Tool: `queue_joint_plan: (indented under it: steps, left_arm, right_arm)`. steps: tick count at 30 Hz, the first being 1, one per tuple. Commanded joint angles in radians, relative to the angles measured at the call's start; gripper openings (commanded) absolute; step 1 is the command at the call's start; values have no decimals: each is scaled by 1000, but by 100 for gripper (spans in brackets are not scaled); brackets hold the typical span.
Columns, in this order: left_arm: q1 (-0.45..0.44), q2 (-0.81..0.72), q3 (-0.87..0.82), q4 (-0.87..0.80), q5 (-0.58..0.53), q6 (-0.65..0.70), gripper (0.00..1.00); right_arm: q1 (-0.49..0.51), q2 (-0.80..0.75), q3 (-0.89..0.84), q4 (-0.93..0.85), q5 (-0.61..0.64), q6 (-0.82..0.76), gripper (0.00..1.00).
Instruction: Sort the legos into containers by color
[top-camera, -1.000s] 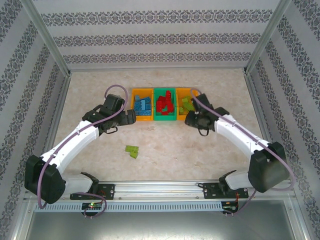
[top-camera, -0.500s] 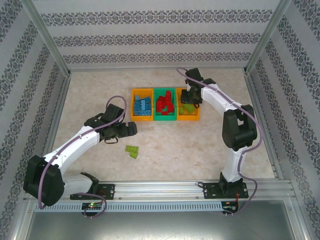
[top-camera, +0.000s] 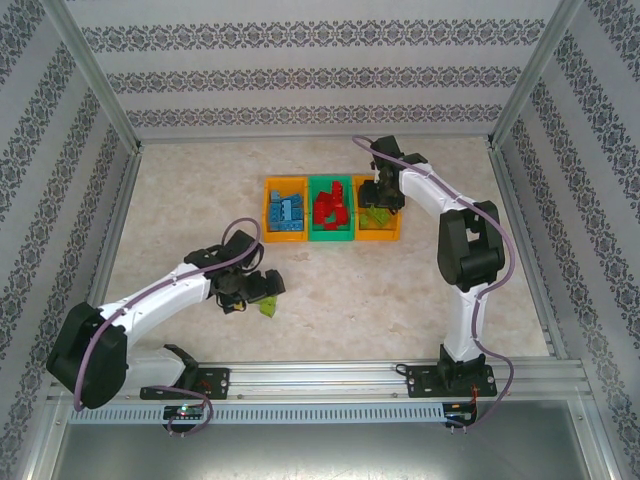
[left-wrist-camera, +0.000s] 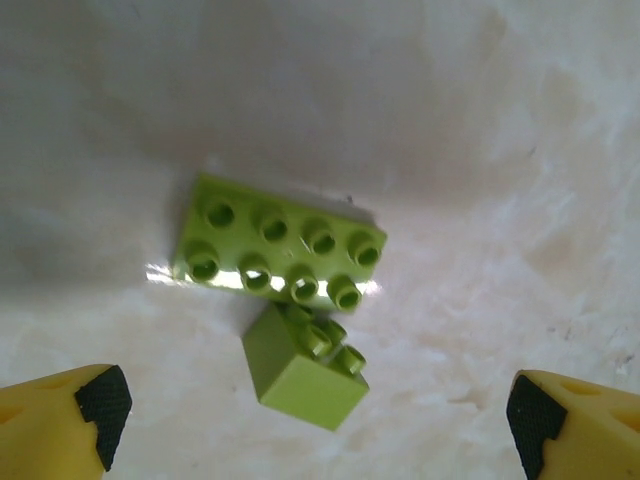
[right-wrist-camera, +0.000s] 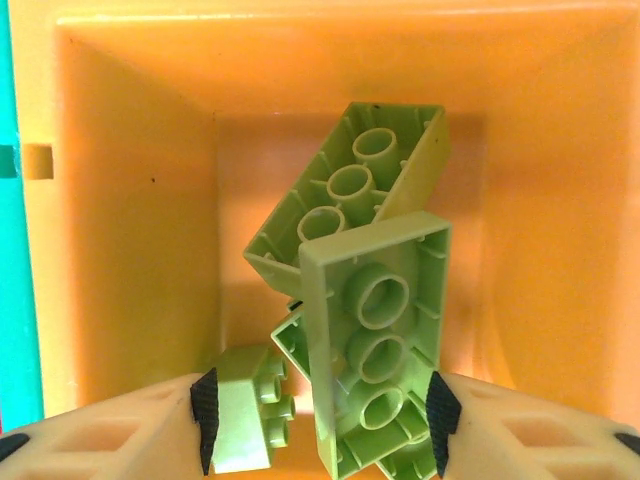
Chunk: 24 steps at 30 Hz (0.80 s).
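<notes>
Legos (left-wrist-camera: 285, 255), two green, lie under the left gripper's (left-wrist-camera: 315, 405) wide-spread jaws; the right gripper (right-wrist-camera: 320, 410), half-parted, hovers over an orange bin (right-wrist-camera: 130, 250).

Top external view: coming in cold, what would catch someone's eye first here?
Three bins in a row mid-table stand out: a left orange bin holding blue bricks, a green bin holding red bricks, and a right orange bin holding green bricks. The right gripper hangs above that last bin, jaws apart. Nearer the bases, the left gripper hovers wide open over two loose green bricks on the table.
</notes>
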<state>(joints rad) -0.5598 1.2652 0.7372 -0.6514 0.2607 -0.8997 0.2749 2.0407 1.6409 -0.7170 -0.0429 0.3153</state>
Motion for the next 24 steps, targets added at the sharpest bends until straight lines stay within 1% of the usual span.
queue_joint_plan:
  steps: [1, 5, 8, 16, 18, 24]
  left_arm:
    - [-47, 19, -4, -19, 26, -82, 96]
    - [-95, 62, -3, -22, 16, -95, 93]
    - [-119, 93, -4, -17, -12, -103, 92]
    - [-132, 174, 35, -2, -52, -77, 88]
    - [-132, 199, 44, 3, -47, -82, 84]
    - [-132, 216, 60, 10, -55, -87, 64]
  right_arm:
    - [-2, -65, -7, 4, 8, 0, 65]
    - [-5, -122, -49, 44, -20, 15, 69]
    - [-6, -165, -75, 70, -44, 27, 72]
    - [-12, -254, -114, 94, -89, 46, 74]
    - [-17, -275, -131, 101, -89, 51, 74]
    - [-33, -315, -193, 125, -89, 62, 74]
